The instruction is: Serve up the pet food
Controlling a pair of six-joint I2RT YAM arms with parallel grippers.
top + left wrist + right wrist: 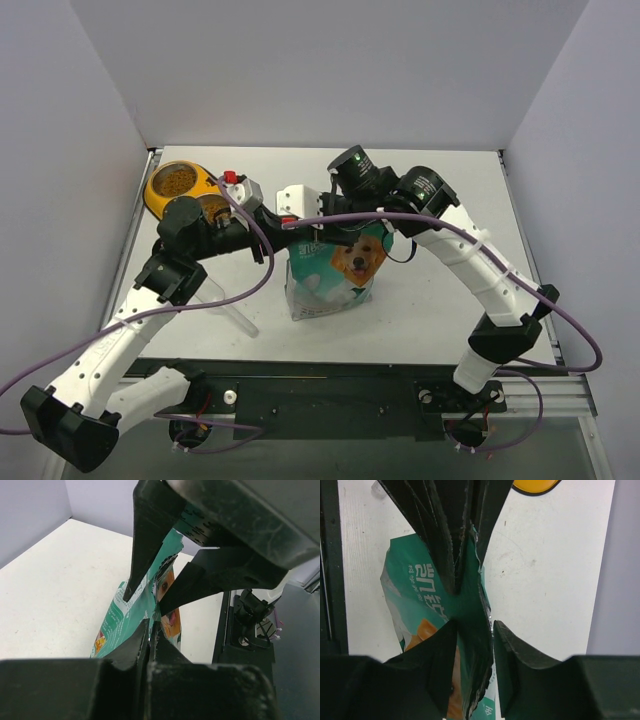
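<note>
Your left fingers [132,647] pinch the pouch [330,280] top. Your right fingers [437,655] straddle it narrowly, but I can't tell if they grip. The pouch stands on the table [440,320]. Kibble [178,181] sits in the feeder [153,197], far left.

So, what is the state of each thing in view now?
pouch: upright, top edge torn
feeder: far bowl filled with pet food
scoop: lying flat, not held
left gripper: at the pouch top, gripping it
right gripper: closing on the pouch top
</note>
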